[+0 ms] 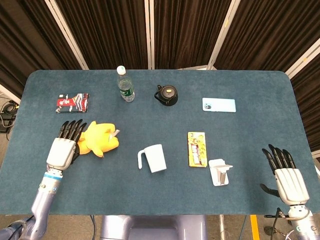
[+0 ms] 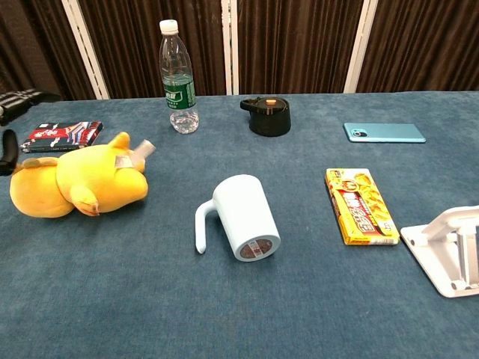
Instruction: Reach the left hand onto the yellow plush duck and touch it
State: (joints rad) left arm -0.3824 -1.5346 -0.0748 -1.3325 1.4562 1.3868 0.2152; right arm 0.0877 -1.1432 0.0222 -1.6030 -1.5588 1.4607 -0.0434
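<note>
Duck (image 1: 100, 139) lies on its side on the table (image 1: 160, 200), at nine o'clock from the mug (image 1: 154, 158). Left hand (image 1: 64, 147) hovers just beside it, fingers spread and holding nothing, probably clear of the plush. Right hand (image 1: 285, 175) hovers open, well apart, since it is not needed.

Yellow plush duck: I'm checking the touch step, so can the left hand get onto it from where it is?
Probably yes: the left hand lies open right beside the yellow plush duck, nothing between them.
</note>
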